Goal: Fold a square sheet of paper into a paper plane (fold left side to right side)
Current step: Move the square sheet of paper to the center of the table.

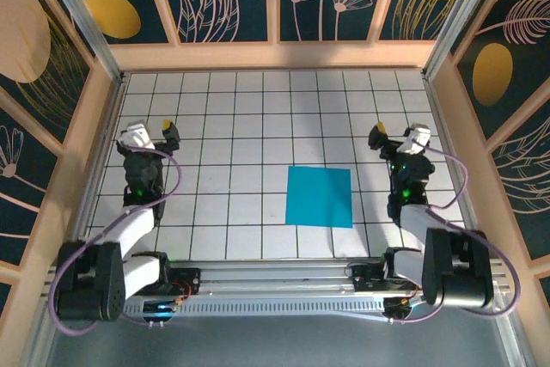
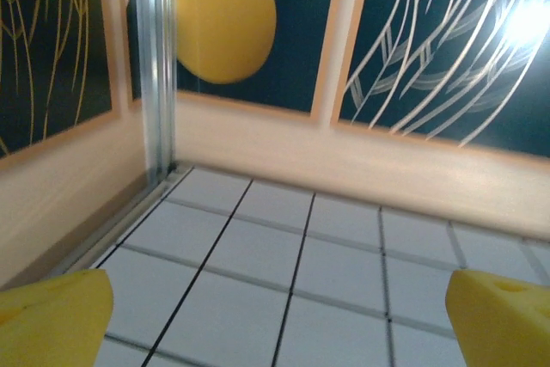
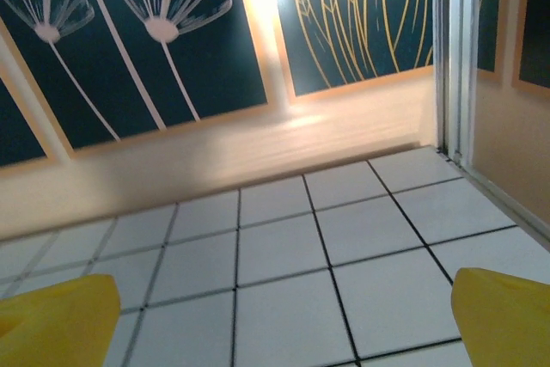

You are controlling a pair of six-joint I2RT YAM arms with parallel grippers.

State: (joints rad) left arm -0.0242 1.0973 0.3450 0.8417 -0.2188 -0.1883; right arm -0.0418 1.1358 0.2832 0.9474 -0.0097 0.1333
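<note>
The square sheet of paper [image 1: 319, 196] is laid flat on the tiled bench [image 1: 232, 100], toward 4 o'clock from its middle. The left fingers [image 2: 51, 311], at 9 o'clock, and the right fingers [image 3: 56, 320], at 3 o'clock, are spread wide apart, with nothing gripped.

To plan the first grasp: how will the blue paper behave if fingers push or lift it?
The square sheet of paper lies flat on the tiled table, so it is probably thin and hard to get under. A push would likely slide it over the smooth tiles. Lifted by one edge, it would probably droop.
</note>
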